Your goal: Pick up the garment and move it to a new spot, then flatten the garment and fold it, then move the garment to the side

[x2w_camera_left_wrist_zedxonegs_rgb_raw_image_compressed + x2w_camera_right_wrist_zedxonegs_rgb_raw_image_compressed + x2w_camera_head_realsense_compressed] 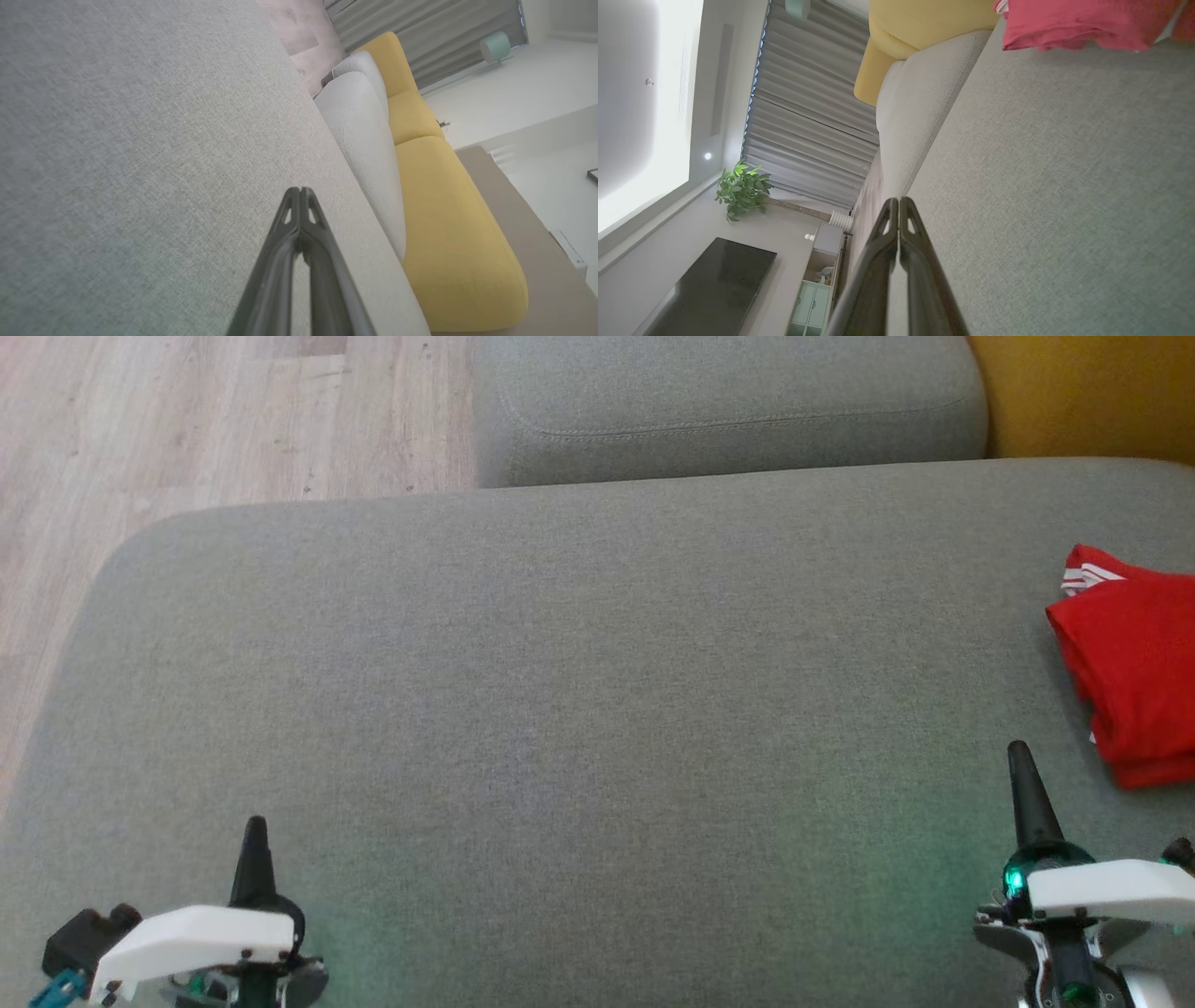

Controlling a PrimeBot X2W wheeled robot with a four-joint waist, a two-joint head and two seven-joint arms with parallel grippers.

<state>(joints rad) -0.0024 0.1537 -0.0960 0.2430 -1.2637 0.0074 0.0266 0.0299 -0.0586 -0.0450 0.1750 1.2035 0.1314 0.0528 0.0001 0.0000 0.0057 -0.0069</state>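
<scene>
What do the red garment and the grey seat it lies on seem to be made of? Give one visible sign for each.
Red garment: soft, matte cloth, probably a light knit; it lies in limp folds. Grey seat: matte woven upholstery; a fine flecked weave shows.

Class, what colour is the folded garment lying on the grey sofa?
The garment is red with white stripes at one edge, clearest in the head view.

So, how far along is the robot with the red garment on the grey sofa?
Done, it seems: the red garment lies folded in a compact stack far to the right on the grey seat, so folding and moving aside look finished. In hand: nothing; the left gripper and right gripper are shut, empty and apart from it. Left: probably nothing, though the picture's edge cuts off part of the garment.
</scene>
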